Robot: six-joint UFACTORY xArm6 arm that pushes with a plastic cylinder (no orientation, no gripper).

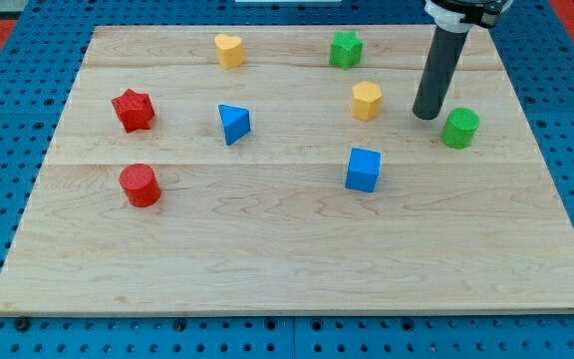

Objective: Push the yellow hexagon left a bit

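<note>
1. Camera view: my tip (426,116) rests on the wooden board (287,259), at the lower end of a dark upright rod that enters from the view's top right. The rod carries no claw, so there is nothing to open or close.
2. The yellow hexagon (367,100) sits just to the view's left of my tip, near it but apart, with a narrow strip of bare wood between them.
3. A green cylinder (459,129) stands close on my tip's other side, toward the view's right and slightly lower.
4. A green star (345,48) lies up and left of my tip; a blue cube (363,170) lies below and left.
5. Farther left of my tip are a blue triangular block (233,124), a yellow heart (229,50), a red star (133,110) and a red cylinder (140,185).
6. No writing or brand can be read anywhere.
7. Left of the hexagon, open board runs as far as the blue triangular block; the board's top and right edges lie well clear of my tip.
</note>
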